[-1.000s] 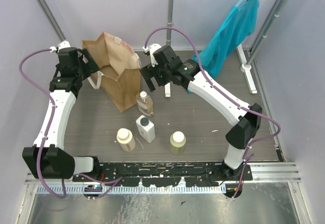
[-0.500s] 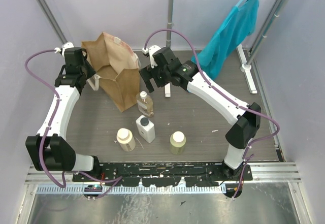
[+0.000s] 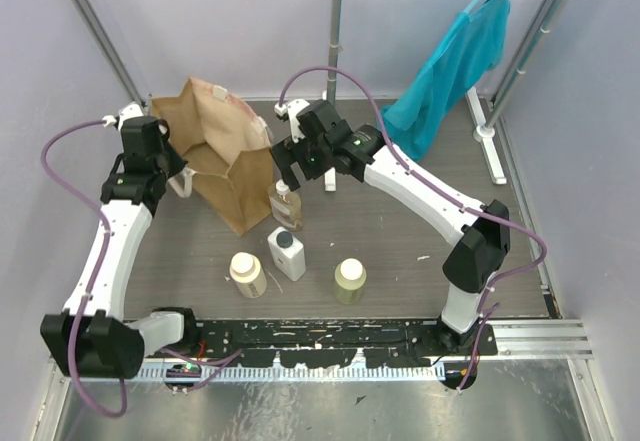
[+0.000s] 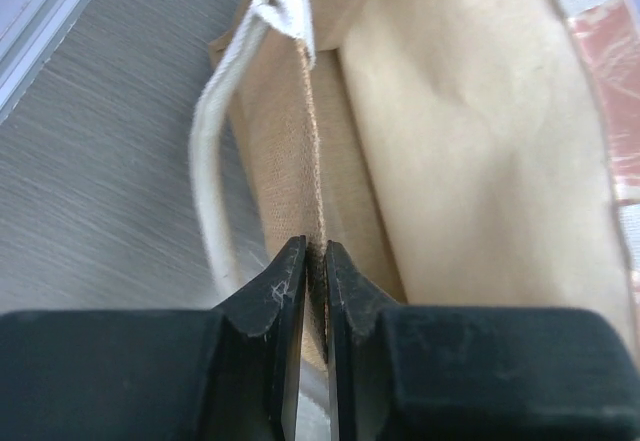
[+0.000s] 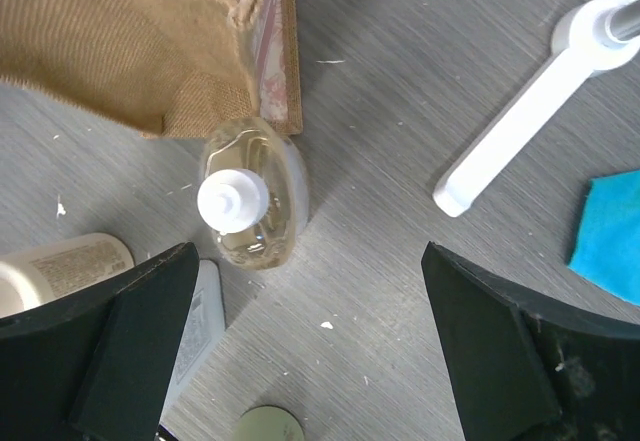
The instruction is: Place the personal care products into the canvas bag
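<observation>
Nothing looks bagged: amber bottle (image 3: 284, 204), white bottle (image 3: 287, 252), cream bottle (image 3: 247, 273) and olive-green bottle (image 3: 350, 281) stand on the bench (image 3: 410, 246) before the canvas bag (image 3: 225, 151). Left claw (image 4: 313, 291) pinches its rim; right claw (image 5: 310, 311) gapes empty above the amber bottle.

Lavender walls (image 3: 200, 21) surround my grey wood-grain worktop (image 3: 400, 251); beyond my right gripper (image 5: 308, 256), a metal rack (image 3: 337, 31) holds a teal garment (image 3: 460, 51).
</observation>
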